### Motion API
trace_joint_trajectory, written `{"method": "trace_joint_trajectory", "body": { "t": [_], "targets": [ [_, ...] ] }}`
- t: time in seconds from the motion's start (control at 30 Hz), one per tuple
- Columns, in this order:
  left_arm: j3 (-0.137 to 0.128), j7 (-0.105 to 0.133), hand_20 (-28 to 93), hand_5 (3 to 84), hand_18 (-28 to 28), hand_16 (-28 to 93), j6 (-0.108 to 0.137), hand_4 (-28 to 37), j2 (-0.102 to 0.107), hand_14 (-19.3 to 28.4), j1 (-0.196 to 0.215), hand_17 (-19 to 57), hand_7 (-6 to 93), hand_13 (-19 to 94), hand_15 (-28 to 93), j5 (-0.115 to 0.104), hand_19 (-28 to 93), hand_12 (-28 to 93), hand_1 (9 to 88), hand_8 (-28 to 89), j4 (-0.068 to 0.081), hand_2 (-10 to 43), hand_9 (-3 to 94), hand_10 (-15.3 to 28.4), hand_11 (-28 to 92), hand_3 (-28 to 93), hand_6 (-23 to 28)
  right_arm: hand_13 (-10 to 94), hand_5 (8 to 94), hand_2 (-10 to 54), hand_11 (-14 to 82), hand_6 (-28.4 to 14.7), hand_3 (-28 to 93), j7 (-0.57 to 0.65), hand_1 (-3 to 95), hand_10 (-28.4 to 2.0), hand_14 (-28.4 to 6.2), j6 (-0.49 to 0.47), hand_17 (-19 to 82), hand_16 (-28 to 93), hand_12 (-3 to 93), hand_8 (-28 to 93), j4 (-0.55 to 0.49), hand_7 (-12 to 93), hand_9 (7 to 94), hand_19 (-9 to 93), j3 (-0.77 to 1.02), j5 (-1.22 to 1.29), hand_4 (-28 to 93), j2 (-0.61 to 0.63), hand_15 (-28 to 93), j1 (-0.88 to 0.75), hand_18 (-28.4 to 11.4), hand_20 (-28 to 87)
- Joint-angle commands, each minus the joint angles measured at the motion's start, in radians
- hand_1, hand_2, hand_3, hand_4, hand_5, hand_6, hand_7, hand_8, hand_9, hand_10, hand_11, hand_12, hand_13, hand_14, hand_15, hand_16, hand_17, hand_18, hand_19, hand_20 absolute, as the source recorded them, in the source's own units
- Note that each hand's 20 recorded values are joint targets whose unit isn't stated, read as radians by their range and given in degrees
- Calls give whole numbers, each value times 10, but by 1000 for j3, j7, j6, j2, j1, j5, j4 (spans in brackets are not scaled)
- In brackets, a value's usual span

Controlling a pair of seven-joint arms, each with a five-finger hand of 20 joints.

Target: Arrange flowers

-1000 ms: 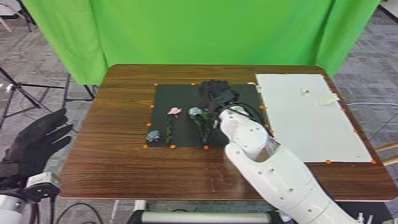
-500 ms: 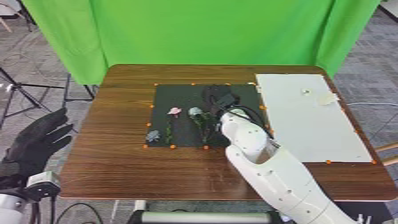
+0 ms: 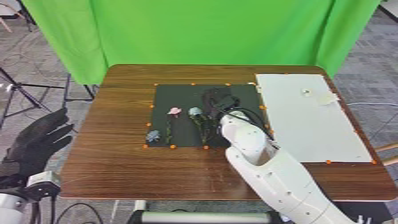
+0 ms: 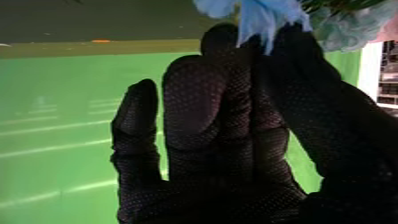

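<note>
In the head view, my right hand (image 3: 216, 99) is over the right part of the black mat (image 3: 182, 93), its fingers bent down. Left of it lie a pale blue flower (image 3: 195, 111), a pink flower (image 3: 174, 111) and a small grey-blue flower (image 3: 153, 135). In the right wrist view, my right hand (image 4: 222, 100) pinches a blue flower (image 4: 253, 12) between thumb and fingertips; its stem is hidden. A pale flower (image 4: 345, 30) and pink petals are close beside it. My left hand (image 3: 40, 142) is off the table's left side, fingers straight.
A white board (image 3: 311, 120) with small pieces on it lies on the right of the brown table (image 3: 107, 165). Orange markers edge the mat and board. Behind the table hangs a green curtain (image 3: 213, 35); a tripod stands at the left.
My right hand's fingers were already bent, and the hand has lowered slightly. My left hand and the flowers left of the right hand have not moved.
</note>
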Motion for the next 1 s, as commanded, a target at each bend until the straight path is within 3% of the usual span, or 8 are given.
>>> {"method": "trace_joint_trajectory", "body": {
  "t": [0.03, 0.13, 0.23, 0.4, 0.53, 0.8, 0.9, 1.0],
  "targets": [
    [-2, -5, 95, 259, 182, 54, -7, -282, 1, 121, 10, -104, 233, 158, 233, 0, 391, 181, 239, -111, 1, -13, 200, 98, 178, 713, 26, 691, 578, -95, 391, 4, 819, 5, 363, -88, -51, 20, 225, 285, 416, 32, -11, 497, 675, 740, 14, -26, -283, 4, 674, 2, -201, 503],
    [-5, -3, 95, 260, 182, 53, -6, -282, -1, 121, 16, -104, 232, 159, 231, -1, 392, 180, 240, -111, 0, -13, 201, 99, 177, 713, 26, 681, 573, -95, 444, 2, 834, 4, 331, -100, -56, 3, 217, 283, 356, 22, -30, 467, 643, 737, 26, -25, -281, 9, 680, -1, -204, 508],
    [-6, -5, 95, 260, 182, 53, -8, -281, -1, 121, 15, -104, 233, 159, 231, 0, 392, 180, 240, -111, 0, -13, 200, 99, 177, 713, 25, 654, 548, -83, 463, -3, 852, 10, 276, -114, -67, 15, 207, 275, 323, -165, -52, 445, 595, 734, 43, 7, -256, 20, 694, -2, -210, 514],
    [-6, 0, 95, 260, 182, 54, -9, -281, -3, 120, 17, -104, 233, 158, 231, 0, 391, 180, 241, -112, -2, -13, 200, 99, 177, 713, 26, 571, 451, -51, 379, -38, 851, 47, 224, -146, -98, 13, 179, 248, 289, -153, -85, 359, 500, 726, 94, 52, -245, 81, 669, 8, -220, 515],
    [-12, 2, 95, 259, 182, 54, -7, -280, -2, 120, 19, -104, 231, 159, 229, 0, 391, 179, 241, -112, -2, -11, 200, 98, 175, 712, 25, 452, 368, -54, 293, -51, 863, 93, 215, -154, -107, 2, 117, 181, 267, -136, -60, 328, 411, 621, 152, 60, -245, 168, 497, 17, -209, 451],
    [-19, 11, 97, 258, 181, 55, -5, -279, -7, 118, 29, -103, 232, 159, 226, 0, 389, 178, 242, -113, -4, -10, 200, 98, 175, 710, 24, 277, 263, -45, 112, -57, 873, 121, 224, -148, -125, -44, -6, 307, 265, -108, 52, 261, 286, 435, 267, 119, -239, 351, 80, -2, -229, 221],
    [-18, 11, 97, 259, 180, 55, -12, -278, -5, 118, 27, -103, 232, 160, 225, 1, 388, 178, 242, -113, -3, -10, 200, 98, 175, 711, 25, 225, 238, -49, 65, -59, 876, 171, 225, -140, -126, -74, -26, 322, 265, -96, 77, 237, 251, 412, 289, 134, -237, 399, 19, -11, -231, 188],
    [-20, 13, 98, 258, 180, 56, -12, -278, -5, 118, 30, -103, 232, 159, 225, 2, 388, 177, 242, -113, -3, -10, 200, 98, 174, 711, 24, 206, 228, -62, 48, -63, 885, 198, 251, -111, -123, -79, -39, 322, 271, -96, 84, 214, 239, 403, 332, 143, -238, 430, -8, -40, -233, 167]
  ]
}}
